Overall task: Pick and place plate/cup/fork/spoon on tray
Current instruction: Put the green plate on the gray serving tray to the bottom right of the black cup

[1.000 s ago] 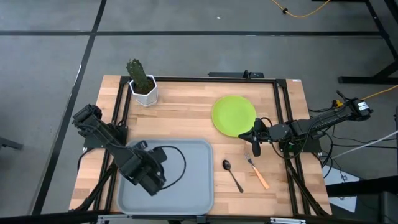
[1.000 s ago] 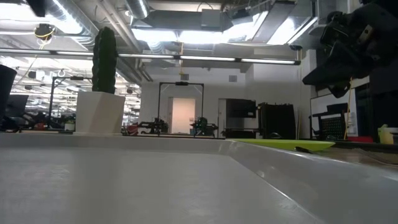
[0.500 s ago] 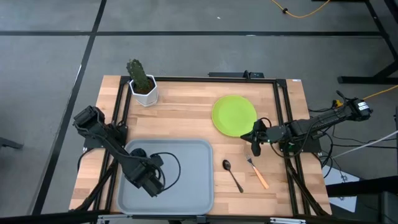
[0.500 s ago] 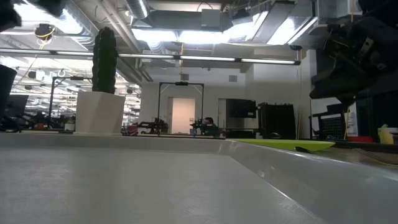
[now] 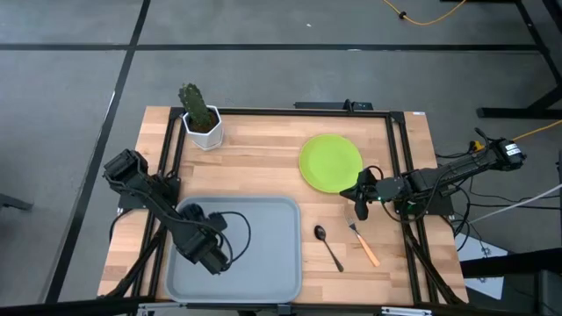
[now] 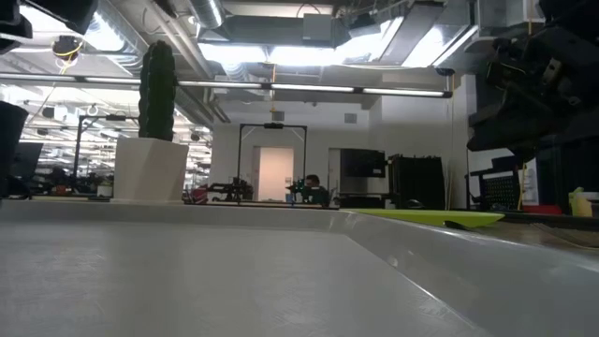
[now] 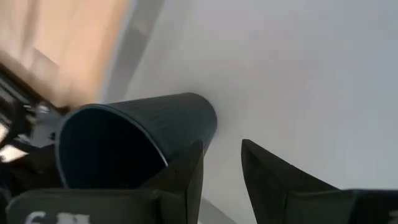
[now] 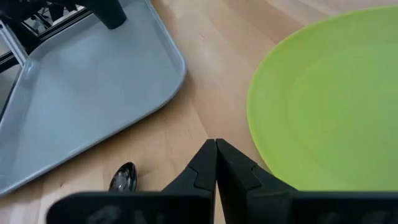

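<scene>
From above, the left gripper (image 5: 195, 216) sits over the tray's (image 5: 272, 263) far-left part, and the cup (image 5: 194, 213) is barely visible under it. The left wrist view shows it plainly: the cup (image 7: 140, 140) stands upright on the tray floor (image 7: 298, 74), one finger (image 7: 186, 180) touching its wall, the other finger standing apart above the bare tray (fingers spread, not pinching).

The right gripper (image 5: 360, 207) hangs just off the plate's (image 5: 330, 162) near-right edge. Its wrist view shows the fingers (image 8: 205, 165) pressed together, empty, above the counter (image 8: 211, 99) between plate (image 8: 329, 106) and tray (image 8: 93, 81), with the spoon's bowl (image 8: 123, 177) beside them.

Only the high view shows the fork (image 5: 362, 241) and spoon (image 5: 328, 247) lying side by side on the wood counter (image 5: 263, 162), right of the tray. A potted cactus (image 5: 201, 116) stands at the far-left corner.

The low view looks across the tray's floor (image 6: 187, 281) into a lit workshop with ceiling pipes; the cactus pot (image 6: 150, 168) rises at left, and a person (image 6: 312, 184) sits far back.
</scene>
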Tool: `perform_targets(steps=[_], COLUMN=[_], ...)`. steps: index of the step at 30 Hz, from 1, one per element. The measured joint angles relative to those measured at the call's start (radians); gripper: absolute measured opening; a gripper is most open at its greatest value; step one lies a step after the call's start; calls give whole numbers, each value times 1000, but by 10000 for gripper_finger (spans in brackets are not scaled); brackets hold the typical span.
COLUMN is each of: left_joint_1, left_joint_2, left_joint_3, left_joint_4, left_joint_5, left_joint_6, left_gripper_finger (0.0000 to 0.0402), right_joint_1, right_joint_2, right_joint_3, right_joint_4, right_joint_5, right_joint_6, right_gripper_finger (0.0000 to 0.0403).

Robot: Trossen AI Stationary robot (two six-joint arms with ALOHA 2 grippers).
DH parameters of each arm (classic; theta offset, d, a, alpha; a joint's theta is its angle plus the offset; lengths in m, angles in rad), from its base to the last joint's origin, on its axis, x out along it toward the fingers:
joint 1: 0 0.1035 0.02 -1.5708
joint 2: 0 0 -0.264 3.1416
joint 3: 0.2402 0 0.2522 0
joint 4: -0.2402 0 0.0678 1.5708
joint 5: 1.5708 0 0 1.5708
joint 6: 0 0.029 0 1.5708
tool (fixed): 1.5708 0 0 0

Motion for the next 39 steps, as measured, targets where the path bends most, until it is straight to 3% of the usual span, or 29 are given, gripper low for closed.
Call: perform_targets(steps=[9, 14, 19, 26, 33, 39], left_joint_1=[1, 9, 54, 147, 227, 235], left_joint_2=[0, -22, -79, -183, -284, -351], left_joint_3=[3, 70, 139, 137, 123, 123], left_joint_4=[0, 50, 74, 59, 6, -43], left_joint_5=[-69, -266, -464, -549, -592, -558], left_joint_6=[6, 63, 284, 663, 812, 660], left_gripper_finger=[102, 102, 102, 102, 102, 102], right_joint_1=[0, 0, 0, 0, 0, -1], right_joint_2=[0, 0, 0, 0, 0, 0], right_joint_3=[0, 0, 0, 0, 0, 0], right_joint_4=[0, 1, 1, 11, 24, 71], right_joint_5=[0, 0, 0, 10, 179, 425], right_joint_6=[0, 5, 26, 27, 24, 24], right_gripper_finger=[11, 11, 11, 11, 11, 11])
